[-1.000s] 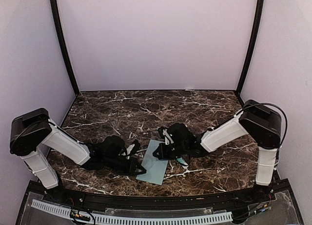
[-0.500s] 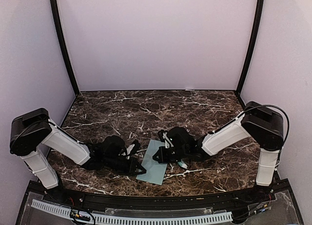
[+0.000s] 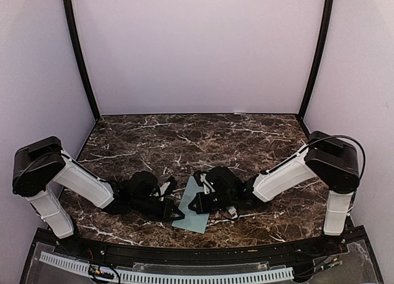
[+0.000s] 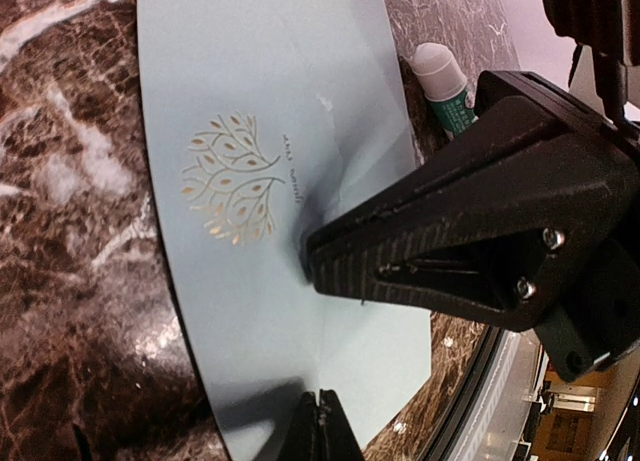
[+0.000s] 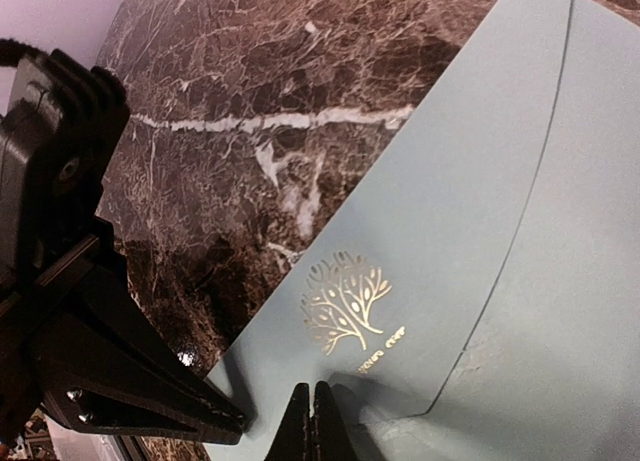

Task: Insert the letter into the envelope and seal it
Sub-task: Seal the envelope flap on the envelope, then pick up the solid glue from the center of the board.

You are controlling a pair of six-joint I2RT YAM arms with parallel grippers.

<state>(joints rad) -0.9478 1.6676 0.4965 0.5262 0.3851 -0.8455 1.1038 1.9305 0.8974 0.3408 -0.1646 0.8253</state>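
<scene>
The pale teal envelope [image 3: 194,220] lies flat near the table's front edge with its pointed flap folded down. A gold tree print [image 4: 235,176] sits on the flap. My left gripper [image 4: 320,421] is shut, its tip resting on the envelope's near edge. My right gripper [image 5: 313,423] is also shut, and its tip presses on the flap just below the gold tree [image 5: 345,301]. In the top view both grippers meet over the envelope, the left gripper [image 3: 177,210] at its left edge and the right gripper [image 3: 192,205] on top. The letter is hidden.
A small white glue stick [image 4: 445,81] with a green label lies on the dark marble table [image 3: 184,142] just beyond the envelope's right side, close under the right arm. The table's front rail [image 3: 184,253] runs close in front of the envelope.
The right arm has slid left and forward across the envelope, its shut tip now further onto the flap. The left arm and the envelope have stayed put.
</scene>
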